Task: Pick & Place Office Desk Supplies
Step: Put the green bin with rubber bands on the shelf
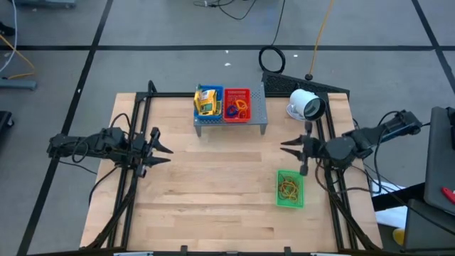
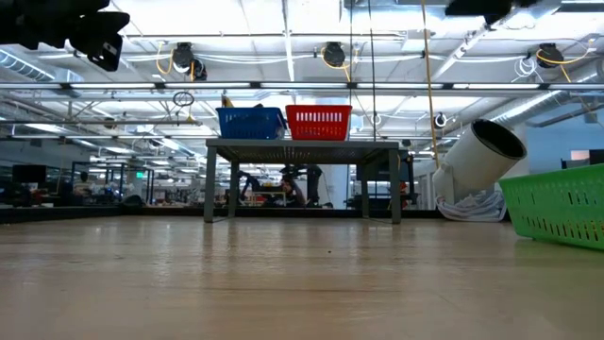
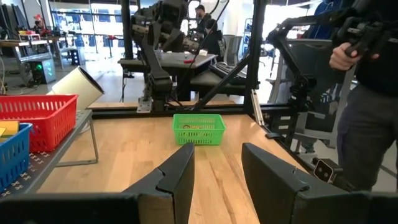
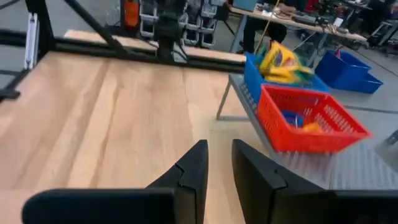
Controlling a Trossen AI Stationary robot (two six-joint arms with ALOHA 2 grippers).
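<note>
The bench (image 1: 213, 192) is a pale wooden top; a grey stand (image 1: 257, 117) sits at the middle of its far edge, and a white round device (image 1: 306, 104) lies tipped over near the far right corner; a person (image 3: 367, 93) stands beyond the bench's right side, seen from the left wrist view.

The left arm waits over the left edge, its fingers (image 3: 177, 177) apart with nothing between them; the right arm is moving over the right edge, its fingers (image 4: 194, 169) a narrow gap apart, also holding nothing.

On the stand, side by side, are the blue basket (image 1: 207, 102) and the red basket (image 1: 237, 104); the green basket (image 1: 289, 188) rests on the bench near the right edge, toward the near side, just below the right arm.

Crayon packs (image 1: 207, 102) stand in the blue basket; bands (image 1: 238, 108) lie in the red one, and more bands (image 1: 288, 188) in the green one.
</note>
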